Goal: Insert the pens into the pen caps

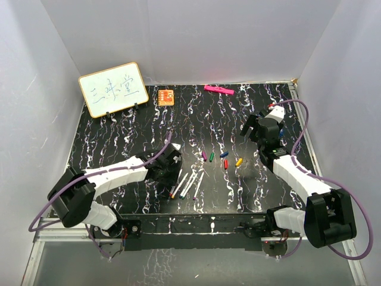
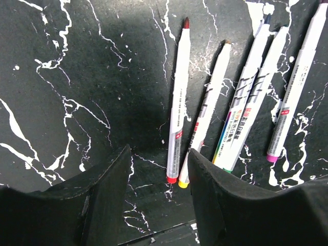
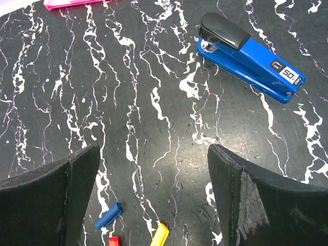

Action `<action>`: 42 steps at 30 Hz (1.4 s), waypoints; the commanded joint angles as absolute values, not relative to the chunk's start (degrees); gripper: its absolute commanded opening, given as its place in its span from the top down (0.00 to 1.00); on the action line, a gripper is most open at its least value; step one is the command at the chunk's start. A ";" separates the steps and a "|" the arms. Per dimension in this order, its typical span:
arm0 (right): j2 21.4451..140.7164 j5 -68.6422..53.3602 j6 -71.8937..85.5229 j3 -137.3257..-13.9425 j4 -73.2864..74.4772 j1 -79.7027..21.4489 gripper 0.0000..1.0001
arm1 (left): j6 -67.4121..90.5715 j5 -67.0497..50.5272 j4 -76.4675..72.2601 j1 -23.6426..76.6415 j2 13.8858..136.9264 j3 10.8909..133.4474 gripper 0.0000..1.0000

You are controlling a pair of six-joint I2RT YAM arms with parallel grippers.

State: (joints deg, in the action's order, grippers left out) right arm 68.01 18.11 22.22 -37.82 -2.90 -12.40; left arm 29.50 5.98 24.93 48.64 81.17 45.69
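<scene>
closely faced pens (image 2: 207, 102) at 1 o'clock with open, empty left gripper (image 2: 159, 154); axes toward 12; right gripper (image 3: 154, 151) open, farther.

From where I stand, the left arm (image 1: 113, 174) lies low, its elbow folded back by the base at seven o'clock and its white forearm stretched toward two o'clock. The left gripper (image 2: 159, 154) points steeply down, jaws parted roughly halfway. The right arm (image 1: 294, 170) climbs from its base at five o'clock and reaches toward eleven o'clock, wrist carried higher. The right gripper (image 3: 154, 149) tips forward and down, its two dark fingers (image 3: 61, 189) spread wide, one pad scuffed grey.
</scene>
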 commanded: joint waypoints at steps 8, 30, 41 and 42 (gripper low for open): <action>67.51 18.91 22.07 -39.22 -4.20 -13.04 0.22 | 29.72 7.13 25.30 49.77 84.77 48.41 0.53; 66.54 20.19 22.46 -38.50 -4.92 -13.13 0.25 | 27.96 8.35 27.93 49.91 88.47 49.03 0.58; 63.85 21.58 22.96 -37.62 -5.53 -13.25 0.24 | 26.76 6.56 27.13 49.92 92.10 48.97 0.71; 63.66 21.62 22.96 -37.55 -5.54 -13.25 0.24 | 26.54 6.06 26.96 49.95 92.56 49.07 0.76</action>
State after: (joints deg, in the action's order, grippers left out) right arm 65.98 20.03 22.63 -37.65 -2.85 -12.93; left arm 27.49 8.08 26.17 49.65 89.73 49.04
